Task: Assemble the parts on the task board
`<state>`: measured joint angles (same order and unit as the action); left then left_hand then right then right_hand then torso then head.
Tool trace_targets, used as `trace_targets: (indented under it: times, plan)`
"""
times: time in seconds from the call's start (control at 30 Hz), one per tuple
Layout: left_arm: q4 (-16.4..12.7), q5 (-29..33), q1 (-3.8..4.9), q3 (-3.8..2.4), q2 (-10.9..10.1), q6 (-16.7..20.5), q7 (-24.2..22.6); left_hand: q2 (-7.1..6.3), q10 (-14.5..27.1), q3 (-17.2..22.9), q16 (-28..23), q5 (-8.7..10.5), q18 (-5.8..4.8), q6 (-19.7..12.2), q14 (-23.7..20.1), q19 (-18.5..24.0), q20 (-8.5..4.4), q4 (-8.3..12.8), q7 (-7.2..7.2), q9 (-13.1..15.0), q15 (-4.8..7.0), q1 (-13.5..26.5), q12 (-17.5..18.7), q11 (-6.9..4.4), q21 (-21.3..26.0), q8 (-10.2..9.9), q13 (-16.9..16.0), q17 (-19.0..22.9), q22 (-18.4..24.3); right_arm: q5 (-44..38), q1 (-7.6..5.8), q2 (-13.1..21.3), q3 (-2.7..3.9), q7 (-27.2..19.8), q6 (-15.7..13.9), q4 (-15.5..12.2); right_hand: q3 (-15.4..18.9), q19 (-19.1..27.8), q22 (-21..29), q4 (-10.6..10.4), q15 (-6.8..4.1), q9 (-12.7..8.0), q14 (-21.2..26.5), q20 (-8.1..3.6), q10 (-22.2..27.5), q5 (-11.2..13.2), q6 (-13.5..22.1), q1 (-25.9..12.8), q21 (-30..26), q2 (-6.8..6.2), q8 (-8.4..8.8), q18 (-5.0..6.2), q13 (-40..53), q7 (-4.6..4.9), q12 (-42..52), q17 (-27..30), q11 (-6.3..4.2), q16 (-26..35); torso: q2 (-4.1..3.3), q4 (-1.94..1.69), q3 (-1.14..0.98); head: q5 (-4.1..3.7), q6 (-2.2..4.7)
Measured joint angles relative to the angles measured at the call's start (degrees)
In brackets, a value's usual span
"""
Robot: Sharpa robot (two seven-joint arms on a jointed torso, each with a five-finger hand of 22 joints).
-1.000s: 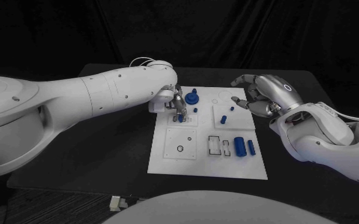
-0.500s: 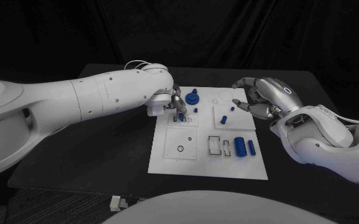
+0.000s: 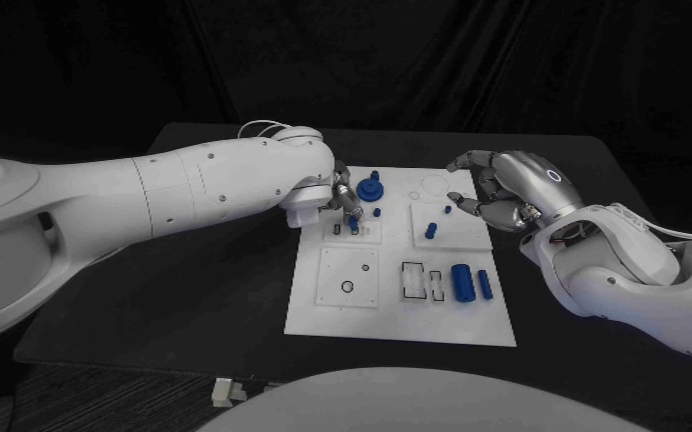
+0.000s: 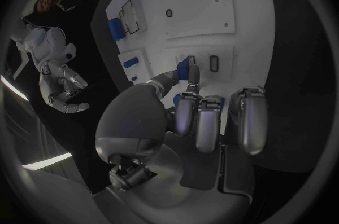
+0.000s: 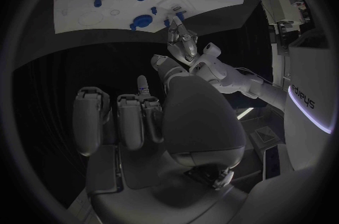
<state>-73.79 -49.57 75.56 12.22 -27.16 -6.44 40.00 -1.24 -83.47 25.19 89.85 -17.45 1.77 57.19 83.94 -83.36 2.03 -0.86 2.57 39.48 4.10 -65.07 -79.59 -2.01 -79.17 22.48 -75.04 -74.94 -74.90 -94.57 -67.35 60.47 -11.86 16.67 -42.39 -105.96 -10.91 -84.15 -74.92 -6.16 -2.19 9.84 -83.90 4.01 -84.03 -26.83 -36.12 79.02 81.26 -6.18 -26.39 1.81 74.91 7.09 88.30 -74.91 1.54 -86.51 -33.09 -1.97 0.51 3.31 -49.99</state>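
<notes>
The white task board [image 3: 332,317] lies in the middle of the black bench [image 3: 188,282]. Over its far left corner the left hand [image 3: 340,202] pinches a small blue part [image 4: 183,70] between thumb and one finger, right above the slots there. The right hand [image 3: 505,190] hovers at the board's far right edge, fingers [image 5: 131,119] curled in on nothing. A round blue knob [image 3: 371,190] stands near the far edge, and a blue cylinder [image 3: 463,282] lies toward the near right corner.
</notes>
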Motion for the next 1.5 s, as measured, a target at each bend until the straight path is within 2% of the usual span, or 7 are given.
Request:
trace_targets:
  times: [0.23, 0.7, 1.0, 1.5]
  plan:
    - [-2.36, -3.21, -0.96, 0.05, -1.80, 4.53, -1.12, 0.07, 0.00, 0.01, 0.00, 0.09, -0.01, -0.10, 0.00, 0.00, 0.00, 0.01, 0.10, 0.01, 0.00, -0.07, 0.00, 0.00, 0.00, -0.08, 0.00, 0.00, 0.00, 0.00, 0.05, -0.03, 0.00, -0.20, -0.15, 0.03, 0.00, 0.00, 0.01, 0.00, 0.00, 0.00, 0.00, 0.00, 0.00, 0.01, 0.00, 0.00, 0.00, 0.00, 0.00, 0.00, 0.00, 0.00, 0.00, 0.00, 0.00, 0.00, -0.04, 0.02, 0.03, -0.09, 0.00]
    - [-6.00, -6.69, -2.23, 0.05, -3.95, 10.30, -2.61, 0.07, 0.00, 0.22, 0.00, 0.21, -0.01, -0.29, 0.00, 0.00, 0.00, -0.09, 0.31, 0.52, 0.00, -0.07, 0.00, 0.00, 0.00, -0.11, 0.00, 0.01, 0.00, 0.00, 0.12, -0.03, 0.00, -0.37, -0.35, 0.08, 0.00, 0.00, 0.01, 0.00, 0.00, -0.04, 0.00, 0.00, 0.00, 0.02, 0.00, 0.00, 0.01, 0.00, 0.00, 0.00, 0.00, 0.00, 0.00, 0.00, 0.00, 0.00, -0.03, -0.05, 0.05, -0.03, 0.00]
    - [-6.84, -7.27, -2.61, 0.06, -4.31, 11.31, -2.87, 0.07, 0.00, 0.22, 0.00, 0.21, -0.02, -0.29, 0.00, 0.00, 0.00, -0.09, 0.32, 1.27, 0.00, -0.07, 0.00, 0.00, 0.00, -0.53, 0.00, 0.01, 0.00, 0.01, 0.19, -0.08, 0.00, -0.41, -0.39, 0.14, 0.00, 0.00, 0.02, 0.00, 0.00, -0.04, 0.00, 0.00, 0.00, 0.02, 0.00, 0.00, 0.01, 0.00, 0.00, 0.00, 0.00, 0.00, 0.00, 0.00, 0.00, 0.00, 0.03, -0.06, 0.07, -0.05, 0.00]
    - [-6.53, -7.55, -2.97, 0.06, -4.45, 10.82, -2.71, 0.11, -0.01, 0.21, 0.00, 0.50, -0.03, -0.28, 0.00, 0.00, 0.01, -0.09, 0.33, 1.28, 0.00, -0.11, 0.22, 0.00, 0.00, -0.30, 0.00, 0.02, 0.00, 0.03, 0.38, -0.09, 0.00, -0.45, -0.43, 0.16, 0.00, 0.00, -0.02, 0.00, 0.00, -0.06, 0.00, 0.00, 0.00, -0.16, 0.00, 0.00, -0.12, 0.00, 0.00, 0.00, 0.00, 0.00, 0.00, 0.00, 0.00, 0.00, -0.01, -0.03, 0.05, -0.18, 0.00]
